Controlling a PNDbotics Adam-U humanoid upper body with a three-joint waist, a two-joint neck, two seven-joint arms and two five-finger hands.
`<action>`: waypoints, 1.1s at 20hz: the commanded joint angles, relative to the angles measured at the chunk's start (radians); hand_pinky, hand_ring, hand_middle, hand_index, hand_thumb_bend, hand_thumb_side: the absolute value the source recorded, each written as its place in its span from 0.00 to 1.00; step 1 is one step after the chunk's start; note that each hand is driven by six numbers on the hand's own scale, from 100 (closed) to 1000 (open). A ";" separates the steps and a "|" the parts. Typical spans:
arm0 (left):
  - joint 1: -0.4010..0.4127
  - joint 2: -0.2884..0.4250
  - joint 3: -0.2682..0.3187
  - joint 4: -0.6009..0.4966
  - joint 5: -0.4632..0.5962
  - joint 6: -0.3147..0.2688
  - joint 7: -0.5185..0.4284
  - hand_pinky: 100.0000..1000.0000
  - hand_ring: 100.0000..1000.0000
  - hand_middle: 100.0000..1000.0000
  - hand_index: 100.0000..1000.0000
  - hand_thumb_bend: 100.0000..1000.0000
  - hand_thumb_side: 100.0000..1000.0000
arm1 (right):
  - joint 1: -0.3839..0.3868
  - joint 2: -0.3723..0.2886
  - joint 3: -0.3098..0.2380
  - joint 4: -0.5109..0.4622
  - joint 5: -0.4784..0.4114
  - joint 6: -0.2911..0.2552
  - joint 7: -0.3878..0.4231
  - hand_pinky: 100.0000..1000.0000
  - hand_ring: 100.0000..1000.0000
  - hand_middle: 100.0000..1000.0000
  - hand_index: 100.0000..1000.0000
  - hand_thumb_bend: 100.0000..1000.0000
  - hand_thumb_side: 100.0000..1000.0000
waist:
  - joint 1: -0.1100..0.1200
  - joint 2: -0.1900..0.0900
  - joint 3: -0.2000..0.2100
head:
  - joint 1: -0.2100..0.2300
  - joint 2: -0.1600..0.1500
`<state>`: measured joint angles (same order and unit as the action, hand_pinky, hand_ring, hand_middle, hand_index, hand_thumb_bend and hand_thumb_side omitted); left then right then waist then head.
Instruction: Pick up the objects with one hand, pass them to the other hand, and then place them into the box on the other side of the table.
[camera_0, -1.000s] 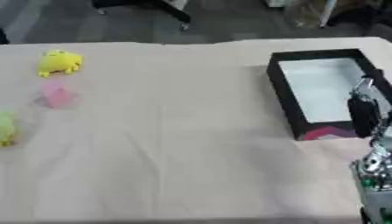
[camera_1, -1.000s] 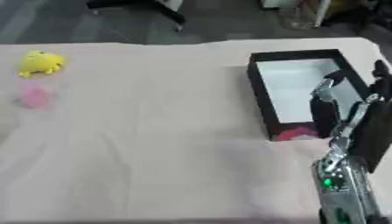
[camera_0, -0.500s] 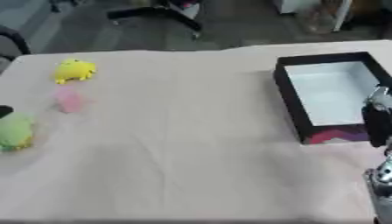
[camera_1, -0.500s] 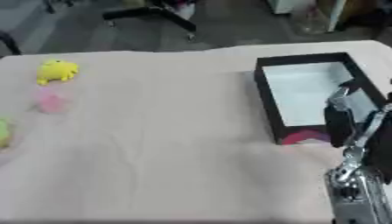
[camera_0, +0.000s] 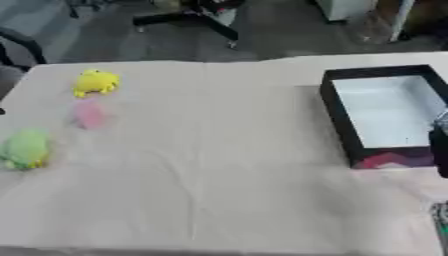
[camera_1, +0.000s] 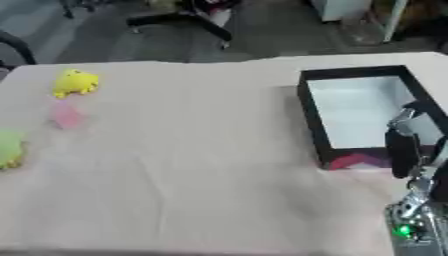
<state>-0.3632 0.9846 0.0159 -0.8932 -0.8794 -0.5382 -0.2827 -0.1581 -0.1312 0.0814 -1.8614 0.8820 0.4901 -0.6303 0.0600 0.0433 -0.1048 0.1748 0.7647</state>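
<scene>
While three soft toys lay at the frame's left, a yellow one (camera_0: 94, 82) uppermost, a pale pink one (camera_0: 88, 114) below it and a green one (camera_0: 25, 149) nearest the left edge, the black rectangular box with a white floor (camera_0: 382, 114) sat at the right. A beige cloth-covered table (camera_0: 210, 165) spread wide and bare between them. Dark floor and a chair base (camera_0: 188, 17) filled the top. The right hand (camera_1: 403, 150) stood upright beside the box's near wall; whether its fingers were spread could not be told.

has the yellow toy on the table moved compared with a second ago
No. The yellow toy keeps the same spot next to the pink object and near the table's far left corner; the whole picture shifted, so the camera moved.
</scene>
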 joint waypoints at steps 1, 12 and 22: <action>-0.043 0.007 -0.010 0.049 -0.079 0.012 0.040 0.79 0.67 0.65 0.85 0.51 0.21 | -0.008 -0.016 0.004 -0.012 0.004 0.140 -0.138 0.33 0.72 0.75 0.90 0.00 0.68 | 0.001 -0.013 -0.001 | 0.020 0.005; -0.157 -0.114 -0.019 0.241 -0.316 0.059 0.166 0.78 0.66 0.64 0.83 0.39 0.13 | -0.011 -0.013 0.005 -0.012 -0.002 0.142 -0.137 0.33 0.72 0.75 0.90 0.00 0.69 | -0.008 -0.010 -0.005 | 0.036 0.005; -0.170 -0.130 0.032 0.227 -0.251 0.040 0.325 0.58 0.35 0.27 0.44 0.01 0.00 | -0.017 -0.014 0.013 -0.012 -0.003 0.139 -0.129 0.33 0.72 0.75 0.90 0.00 0.68 | -0.011 -0.009 -0.006 | 0.024 0.005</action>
<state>-0.5218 0.8160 0.0297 -0.6369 -1.1572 -0.4956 0.0201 -0.1603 -0.1312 0.0909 -1.8614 0.8819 0.4944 -0.6260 0.0463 0.0433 -0.1109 0.2032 0.7647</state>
